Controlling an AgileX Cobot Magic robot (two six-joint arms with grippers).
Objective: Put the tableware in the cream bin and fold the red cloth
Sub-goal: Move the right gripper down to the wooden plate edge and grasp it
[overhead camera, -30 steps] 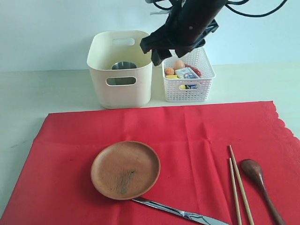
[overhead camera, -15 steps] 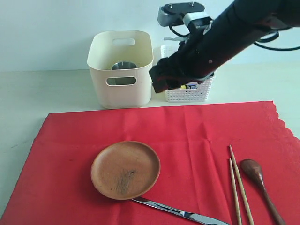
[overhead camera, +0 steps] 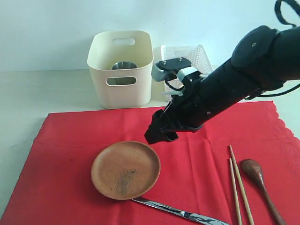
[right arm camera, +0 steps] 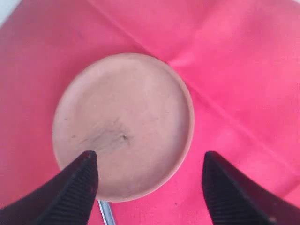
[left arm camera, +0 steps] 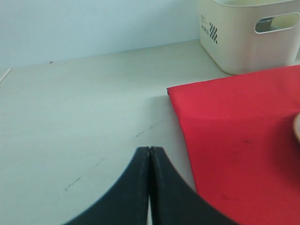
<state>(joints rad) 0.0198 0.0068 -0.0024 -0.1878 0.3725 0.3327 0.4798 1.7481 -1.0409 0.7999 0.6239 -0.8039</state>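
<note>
Above the brown round plate (overhead camera: 125,169) on the red cloth (overhead camera: 65,140), we found the right gripper (overhead camera: 158,133) spread wide, holding nothing; the left gripper (left arm camera: 150,151) was pressed together, empty, over the table (left arm camera: 70,108).

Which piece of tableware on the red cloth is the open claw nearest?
The brown round plate: the right gripper hovers open over it; knife, chopsticks and spoon lie farther off.

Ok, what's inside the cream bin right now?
A steel cup sits inside the cream bin, showing over the rim and through the handle cut-out. The front wall hides the floor, so anything lower is unseen.
</note>
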